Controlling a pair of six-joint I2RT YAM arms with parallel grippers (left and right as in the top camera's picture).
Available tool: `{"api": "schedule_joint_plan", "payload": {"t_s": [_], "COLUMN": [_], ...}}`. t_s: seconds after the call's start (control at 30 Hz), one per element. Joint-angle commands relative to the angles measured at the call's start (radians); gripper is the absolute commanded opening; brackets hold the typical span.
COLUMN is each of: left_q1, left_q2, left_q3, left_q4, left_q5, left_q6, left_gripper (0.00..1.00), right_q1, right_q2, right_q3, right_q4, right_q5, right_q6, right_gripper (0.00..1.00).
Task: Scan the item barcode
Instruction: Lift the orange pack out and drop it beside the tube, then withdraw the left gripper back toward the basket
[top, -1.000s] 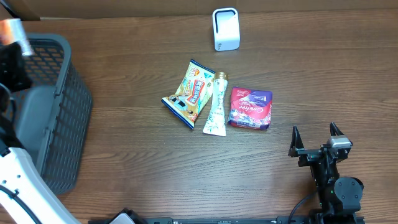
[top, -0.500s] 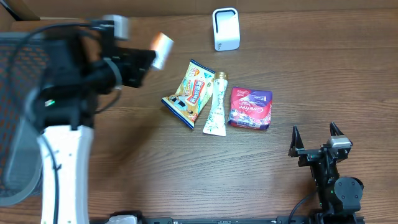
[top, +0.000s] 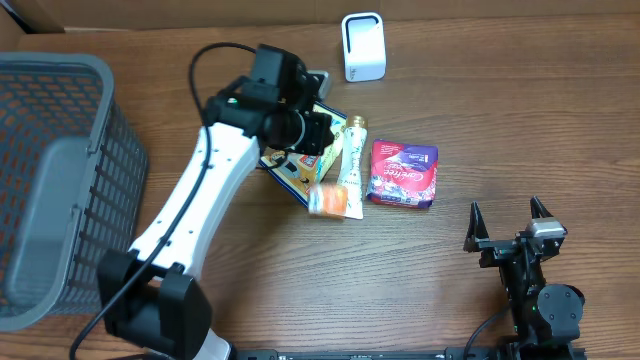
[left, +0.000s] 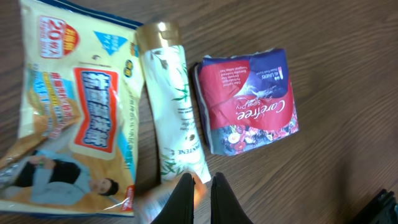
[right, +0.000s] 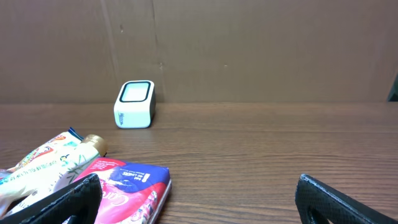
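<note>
The left gripper (left: 200, 186) hangs well above the bench (top: 520, 110), its two dark fingers pressed close together with only a sliver between them. At its tip sits a small orange-and-white thing (top: 325, 200) — too blurred in both views to name, and I cannot tell whether the fingers actually pinch it.

It lies over the lower end of a white tube (left: 177, 118) with a gold cap and a green leaf print. To the tube's left, touching it, is a yellow snack packet (left: 74, 118) with a red label, blue edging and a pictured person. To its right, just beside it, is a red-and-purple soft pack (left: 249, 102) lettered "Carefree". No barcode shows on any upward face.

The white scanner (top: 362, 47) stands upright at the far edge of the bench, well apart from the three items. A grey mesh basket (top: 110, 150) occupies the left side.

The right gripper (top: 505, 208) rests near the front right — fingers spread wide, nothing between them.
</note>
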Motion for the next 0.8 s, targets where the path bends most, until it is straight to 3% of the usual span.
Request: {"api": "schedule_joint_plan", "payload": {"t_s": [0.0, 0.3, 0.43, 0.63, 0.7, 0.77], "left_q1": [-0.016, -0.002, 0.012, 0.013, 0.014, 0.021], "left_q2": [0.021, 0.013, 0.012, 0.012, 0.011, 0.011], "left_q3": [0.013, 0.103, 0.254, 0.499, 0.551, 0.590], "left_q4": [0.002, -0.042, -0.169, -0.401, -0.464, -0.524], "left_q5": [-0.016, -0.024, -0.079, -0.282, -0.341, -0.397], "left_q6": [-0.010, 0.000, 0.048, 0.051, 0.050, 0.048], "left_gripper": [0.04, 0.28, 0.48, 0.89, 0.98, 1.00], "right_q1": [0.008, 0.008, 0.008, 0.008, 0.008, 0.008], "right_q2": [-0.011, -0.011, -0.011, -0.011, -0.011, -0.011], "right_q3": [-0.011, -0.011, -0.011, -0.011, -0.011, -0.011], "right_q4": [0.006, 0.006, 0.006, 0.006, 0.006, 0.006], "right_q5": [0.006, 0.006, 0.006, 0.006, 0.006, 0.006], "right_q6": [-0.002, -0.002, -0.002, -0.002, -0.002, -0.002], "right_gripper": [1.00, 1.00, 1.00, 1.00, 1.00, 1.00]}}
